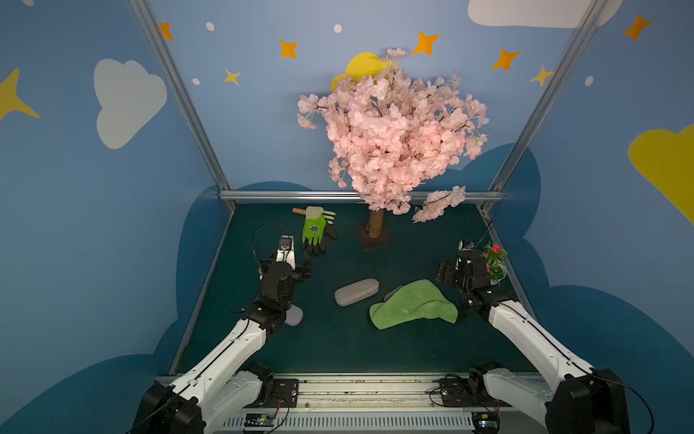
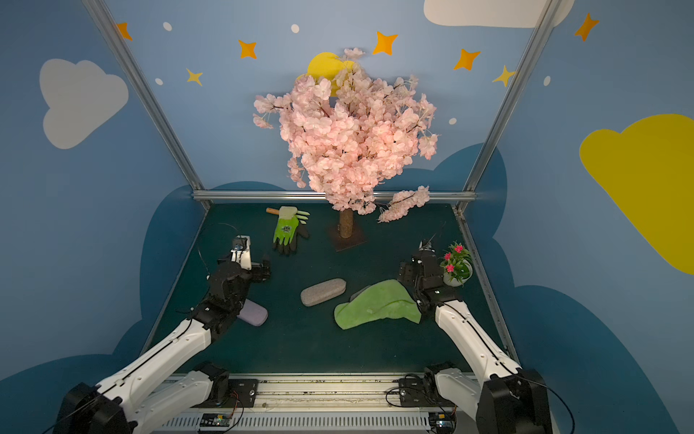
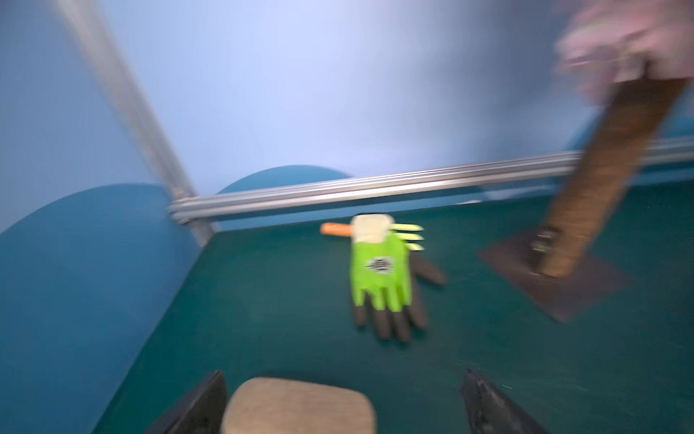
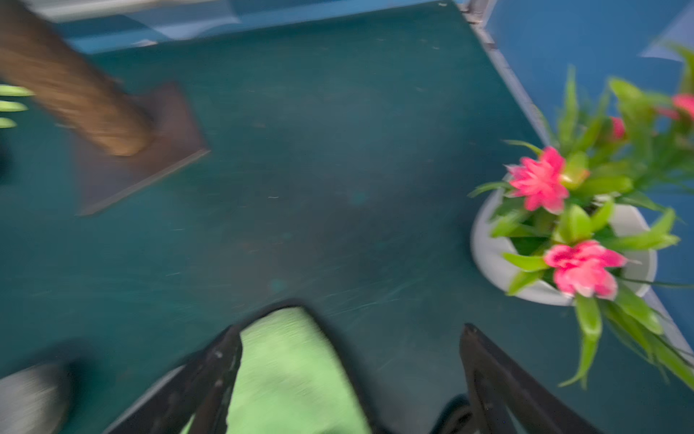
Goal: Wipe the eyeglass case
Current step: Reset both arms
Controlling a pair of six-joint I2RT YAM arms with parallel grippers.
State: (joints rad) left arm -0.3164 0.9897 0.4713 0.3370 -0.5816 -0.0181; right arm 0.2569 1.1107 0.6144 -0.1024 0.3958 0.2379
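Dark green mat [image 1: 338, 349] with grey eyeglass case [image 1: 356, 292], blue cloud-and-star walls [image 1: 75, 225]

The dark green desk [image 1: 330, 345] carried a grey eyeglass case [image 1: 356, 292] lying flat near its middle, with a crumpled green cloth [image 1: 413, 305] just beside it to the right. A lilac case [image 2: 253, 312] lay at the left, partly hidden. At the back a green-and-black glove [image 1: 314, 233] lay over an orange-handled tool [image 1: 298, 211], near the blossom tree's square base [image 1: 375, 240]. A white flower pot [image 2: 456, 268] stood by the right edge.
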